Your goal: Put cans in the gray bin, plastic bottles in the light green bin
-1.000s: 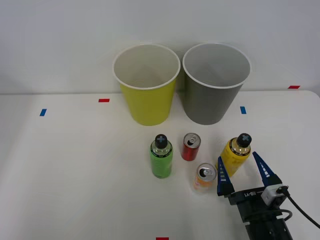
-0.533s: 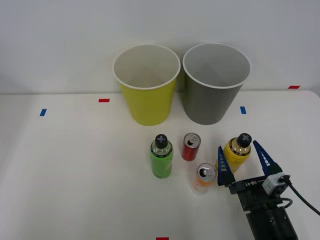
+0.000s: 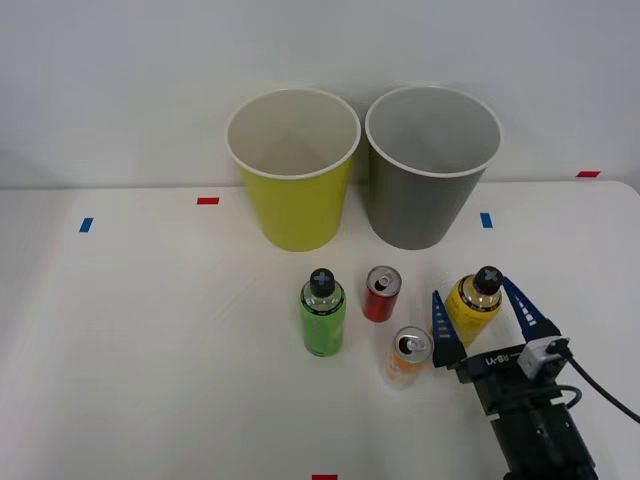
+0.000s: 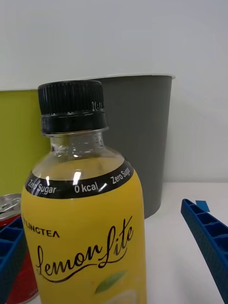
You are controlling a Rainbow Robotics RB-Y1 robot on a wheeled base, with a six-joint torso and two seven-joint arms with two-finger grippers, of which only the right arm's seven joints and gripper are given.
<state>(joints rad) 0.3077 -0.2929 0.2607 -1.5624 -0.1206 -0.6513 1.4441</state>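
R blue-fingered gripper [image 3: 483,316] stood wide open w/ fingers either side of upright yellow plastic black-capped bottle [image 3: 473,305], not clamped; tall dark-gray round bin [image 3: 430,170] behind.

right arm [image 3: 535,435] reaching in low from the near right, right gripper [image 3: 484,321] level, blue fingers [image 3: 443,333] spread wide

Yellow bottle [image 4: 83,228]: glossy clear plastic, ribbed black cap. Red can [image 3: 381,293]: shiny metal top. Table [image 3: 150,350]: matt white.
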